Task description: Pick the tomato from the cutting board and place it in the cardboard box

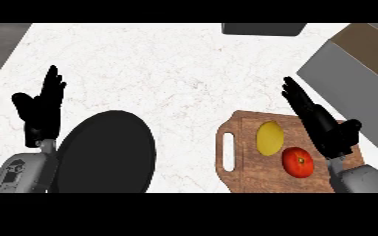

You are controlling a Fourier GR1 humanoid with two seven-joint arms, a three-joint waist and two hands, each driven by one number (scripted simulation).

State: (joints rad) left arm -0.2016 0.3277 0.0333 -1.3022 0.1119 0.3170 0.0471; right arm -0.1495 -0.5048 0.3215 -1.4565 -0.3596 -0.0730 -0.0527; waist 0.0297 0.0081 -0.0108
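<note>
Red against brown wood, the tomato (297, 162) lies on the cutting board (251, 172) by the counter's (170, 70) near right corner, at the board's near right part, with a yellow lemon (270, 138) just beside it toward the far left. From the head view, the right hand (319, 121) hovers over the board's right edge, fingers straight and spread, holding nothing, close to the tomato but not touching it. The left hand (38, 111) rests open near the counter's left edge, fingers up, beside a dark round plate (107, 152). The step in hand looks like the approach before the grasp. Next the right hand would need to lower and curl round the tomato without nudging the lemon. The cardboard box stands at the right, beyond the board; a dark object (263, 28) sits at the far edge.
</note>
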